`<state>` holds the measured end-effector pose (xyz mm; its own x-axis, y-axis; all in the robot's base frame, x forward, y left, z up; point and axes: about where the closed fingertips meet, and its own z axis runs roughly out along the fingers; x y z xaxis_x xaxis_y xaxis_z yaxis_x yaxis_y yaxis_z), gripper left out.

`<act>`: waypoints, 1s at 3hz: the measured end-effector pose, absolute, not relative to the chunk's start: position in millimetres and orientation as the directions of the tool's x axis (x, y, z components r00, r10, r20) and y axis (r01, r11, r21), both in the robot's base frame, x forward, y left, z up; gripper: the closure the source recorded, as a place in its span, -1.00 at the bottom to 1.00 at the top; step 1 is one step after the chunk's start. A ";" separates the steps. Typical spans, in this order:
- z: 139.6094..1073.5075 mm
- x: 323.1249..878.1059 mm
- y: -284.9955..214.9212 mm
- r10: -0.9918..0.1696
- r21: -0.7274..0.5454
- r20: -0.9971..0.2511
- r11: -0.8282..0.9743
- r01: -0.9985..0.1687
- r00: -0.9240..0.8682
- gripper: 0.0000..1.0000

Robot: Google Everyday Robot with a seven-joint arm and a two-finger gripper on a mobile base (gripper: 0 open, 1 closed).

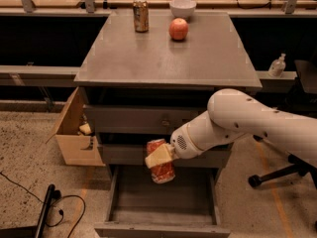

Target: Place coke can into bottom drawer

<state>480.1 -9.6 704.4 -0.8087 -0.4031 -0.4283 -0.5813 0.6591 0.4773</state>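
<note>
My gripper [159, 156] is shut on the red coke can [161, 168], holding it upright in front of the middle drawer, just above the open bottom drawer [163, 226]. The pale fingers cover the can's upper part. The bottom drawer is pulled out towards me and its grey tray looks empty. My white arm reaches in from the right.
On the cabinet top [163, 58] stand a gold-brown can [141, 15], a red apple [179, 29] and a white bowl [183, 7]. A cardboard box [74, 133] sits left of the cabinet. A black cable [44, 207] lies on the floor at left; an office chair base [277, 175] is at right.
</note>
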 end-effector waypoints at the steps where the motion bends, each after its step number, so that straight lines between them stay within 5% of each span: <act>1: 694.2 486.0 -9.9 -0.387 0.486 -0.423 0.666 -0.566 -0.819 1.00; 3: 557.7 514.4 -62.7 -0.069 0.614 -0.374 0.729 -0.303 -0.925 1.00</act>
<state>514.4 -62.7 557.7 -0.9247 -0.0690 -0.3745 -0.3029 0.7291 0.6137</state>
